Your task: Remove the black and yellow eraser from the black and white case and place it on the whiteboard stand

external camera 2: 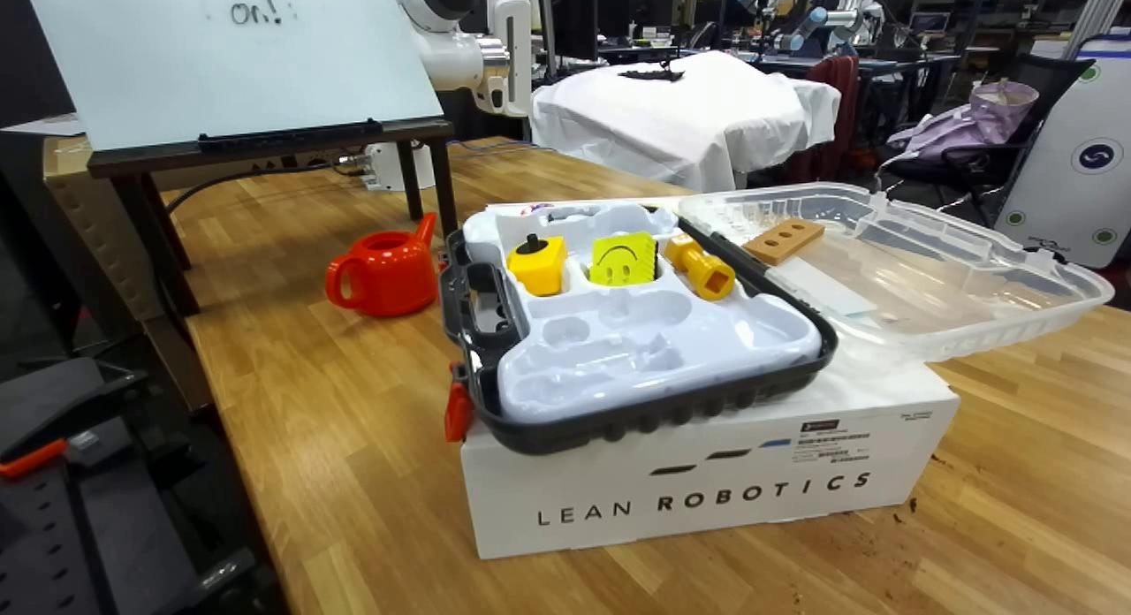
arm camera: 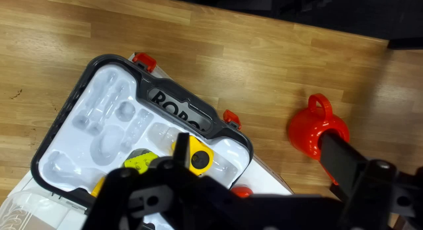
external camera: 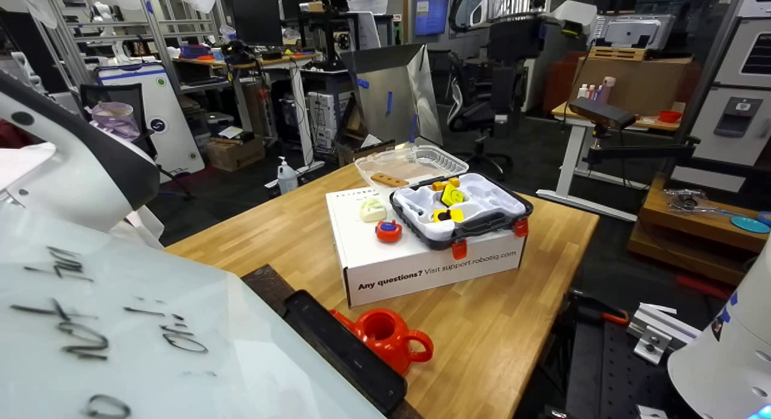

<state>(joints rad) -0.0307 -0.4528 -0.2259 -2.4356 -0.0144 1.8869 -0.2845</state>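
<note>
Looks pre-grasp: end effector (arm camera: 256, 145) spread wide, empty. In an exterior view, eraser (external camera 2: 624, 260) sits in case (external camera 2: 610, 350), right of black-knobbed block (external camera 2: 537, 268). Next: centre over eraser, pinch, carry to whiteboard stand (external camera 2: 239, 76), far left.

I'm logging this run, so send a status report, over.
End effector open, nothing held. Black and yellow smiley eraser in the black and white case. Red teapot near the whiteboard stand, possibly in the way of placing.

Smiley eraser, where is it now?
In an exterior view, the smiley eraser sits near the centre in the black and white case, between the knobbed yellow block at left and the amber piece at right.
</note>
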